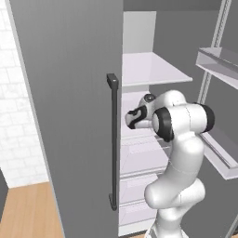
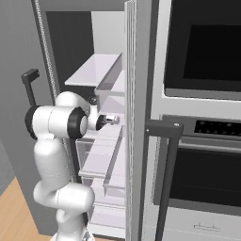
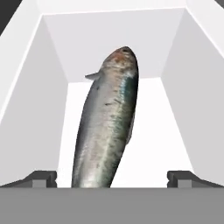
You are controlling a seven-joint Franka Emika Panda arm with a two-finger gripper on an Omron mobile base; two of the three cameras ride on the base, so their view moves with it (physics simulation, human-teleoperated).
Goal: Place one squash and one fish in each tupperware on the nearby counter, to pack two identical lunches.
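A slender silver-grey fish [image 3: 109, 127] lies lengthwise on the white floor of a fridge compartment, its reddish head pointing away from the hand. My gripper [image 3: 112, 179] is open, with one dark fingertip on each side of the fish's tail end and neither touching it. In both base views my arm [image 1: 179, 123] reaches forward into the open fridge at mid-shelf height. The squash, the tupperware and the counter are out of view.
The grey fridge door [image 1: 69, 116] with its dark vertical handle [image 1: 113, 139] stands close on the left. White shelves [image 1: 148, 69] and clear drawers [image 2: 101, 155] surround the hand. The other door's bins [image 1: 218, 62] jut in from the right. A wall oven [image 2: 202, 52] stands beside the fridge.
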